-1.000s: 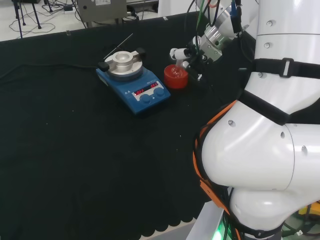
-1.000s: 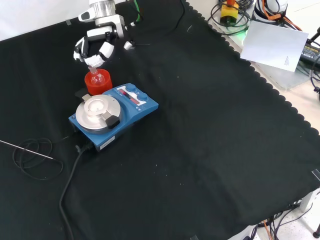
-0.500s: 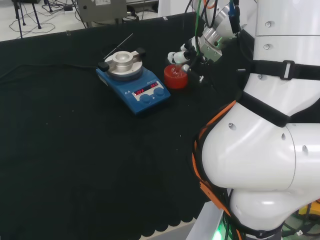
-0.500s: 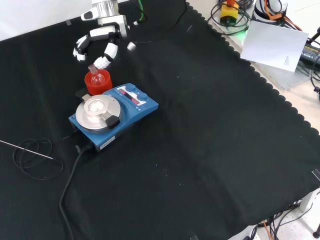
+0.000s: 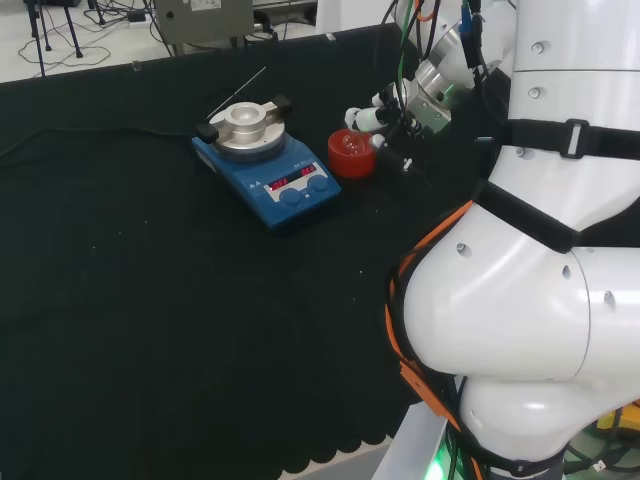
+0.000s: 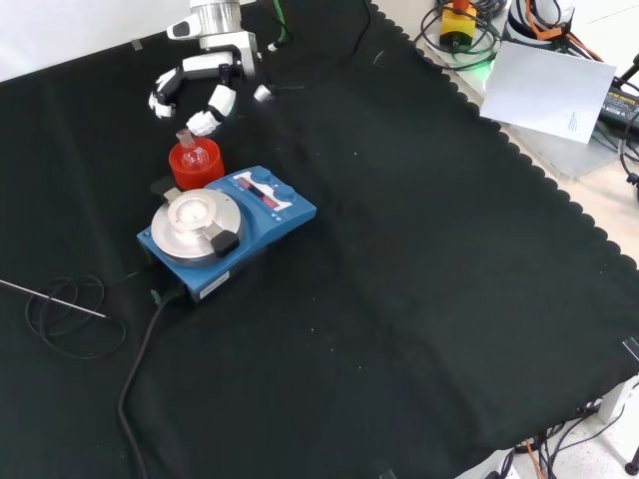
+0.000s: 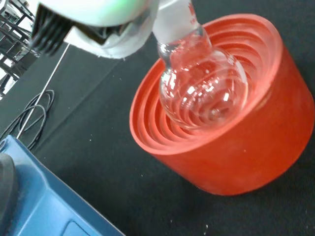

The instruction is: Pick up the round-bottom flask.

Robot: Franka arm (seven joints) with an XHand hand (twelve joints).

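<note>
The clear round-bottom flask [image 7: 204,91] sits upright in a red ribbed stand [image 7: 236,147], its neck pointing up beside a blurred white part of the hand [image 7: 98,19]. In the front view the flask [image 6: 190,152] rests in the stand [image 6: 197,170], and the hand [image 6: 210,75] hovers just behind and above it. Its fingers [image 6: 205,122] are spread, and one fingertip is close to the flask's neck without closing round it. In the head view the hand [image 5: 392,115] is just right of the stand [image 5: 351,155].
A blue stirrer plate [image 6: 225,225] with a round metal top stands right next to the stand, nearer the front view's camera; its black cable [image 6: 140,369] trails off. A thin rod and coiled wire [image 6: 60,309] lie at the front view's left. White arm links [image 5: 540,300] rise at the head view's right.
The fingers, curled close round the flask's neck a second ago, have spread apart and the hand has drawn back a little. The flask stays in the stand.
</note>
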